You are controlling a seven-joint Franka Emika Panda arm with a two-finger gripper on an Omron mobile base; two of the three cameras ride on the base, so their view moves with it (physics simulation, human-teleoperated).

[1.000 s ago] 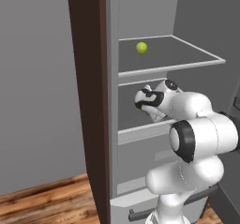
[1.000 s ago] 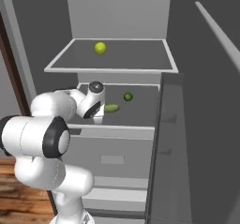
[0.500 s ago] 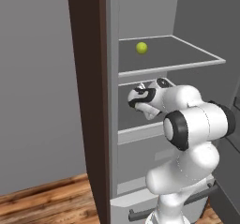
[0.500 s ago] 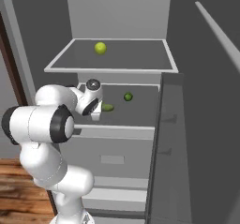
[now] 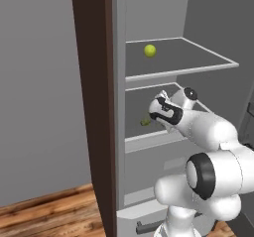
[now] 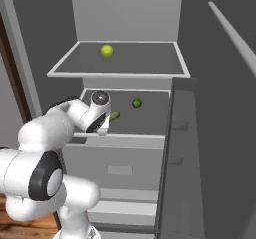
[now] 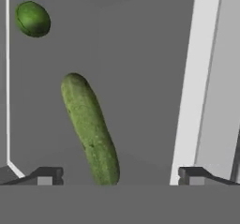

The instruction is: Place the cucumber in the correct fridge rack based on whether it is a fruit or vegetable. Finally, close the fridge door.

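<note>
The cucumber lies free on the fridge rack, a slim dark green stick just beyond my fingertips. My gripper is open, its tips spread wide to either side of the cucumber's near end without touching it. From the base views, the gripper hovers over the lower rack's pale front edge, with the cucumber right in front of it. The fridge door stands open on the right.
A round dark green ball rests farther back on the same rack. A yellow-green ball sits on the upper shelf. A drawer front lies below the rack. The fridge's dark side wall is on the left.
The arm has swung its elbow and the hand has drawn slightly back and down toward the rack's front edge. The cucumber has turned on the rack.
</note>
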